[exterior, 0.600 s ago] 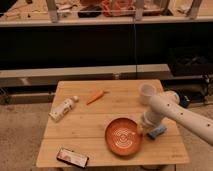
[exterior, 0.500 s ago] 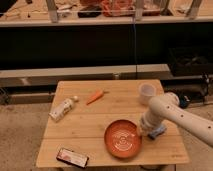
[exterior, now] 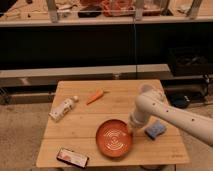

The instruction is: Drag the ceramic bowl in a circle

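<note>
Far left on the wooden table, a white bottle lies on its side, cap pointing to the far right. Down at the near-left corner sits a flat dark packet with a pale label, close to the table's edge. Moving right, a carrot lies at a slant on the far half of the table, well apart from the bottle.

On to the centre: the ceramic bowl, orange-red with pale rings inside, sits upright on the near half of the table, a touch right of the middle, not far from the near edge. Right at its far-right rim is the gripper, pointing down and meeting the bowl's edge. Whether it is clamped on that rim or simply pressing against it, I cannot tell from this angle.

The white arm runs up from the gripper, bends, and stretches away to the right, out over the table's right side. Just behind the bend, a small white cup peeks out on the far side. Just right of the bowl, under the arm, a blue sponge rests on the wood, close to the bowl but apart from it.
</note>
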Motion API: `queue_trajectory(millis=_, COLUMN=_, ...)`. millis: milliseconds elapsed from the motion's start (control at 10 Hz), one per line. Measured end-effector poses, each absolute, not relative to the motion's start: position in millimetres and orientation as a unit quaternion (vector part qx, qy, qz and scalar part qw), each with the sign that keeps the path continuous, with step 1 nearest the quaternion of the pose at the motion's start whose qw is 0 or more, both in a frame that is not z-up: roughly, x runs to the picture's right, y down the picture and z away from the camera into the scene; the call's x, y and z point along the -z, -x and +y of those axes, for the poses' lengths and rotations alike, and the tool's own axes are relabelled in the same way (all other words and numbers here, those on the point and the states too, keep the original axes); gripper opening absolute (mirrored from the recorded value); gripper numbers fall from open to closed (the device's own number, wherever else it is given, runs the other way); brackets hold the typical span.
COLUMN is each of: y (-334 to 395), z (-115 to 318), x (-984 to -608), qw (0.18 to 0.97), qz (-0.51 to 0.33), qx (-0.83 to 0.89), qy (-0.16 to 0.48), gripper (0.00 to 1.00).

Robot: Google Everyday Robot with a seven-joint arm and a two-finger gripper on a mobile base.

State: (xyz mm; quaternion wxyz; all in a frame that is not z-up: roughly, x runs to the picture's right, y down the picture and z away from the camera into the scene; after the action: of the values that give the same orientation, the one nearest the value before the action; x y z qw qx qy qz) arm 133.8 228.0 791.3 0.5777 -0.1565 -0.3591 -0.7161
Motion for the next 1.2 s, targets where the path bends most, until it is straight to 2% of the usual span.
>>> queue_trajectory(millis=600, y=-113, z=164, x=-840, qw=0.585, qz=-0.361, qx=0.71, qy=0.156, gripper=0.0)
queue_trajectory(millis=900, y=-152, z=157, x=-850, qw=0.614, qz=-0.356, qx=0.684, qy=0.171, gripper=0.0)
queue_trajectory(millis=1200, y=-209, z=167, x=-848, qw=0.644, qz=-0.348, qx=0.656, qy=0.184, gripper=0.0)
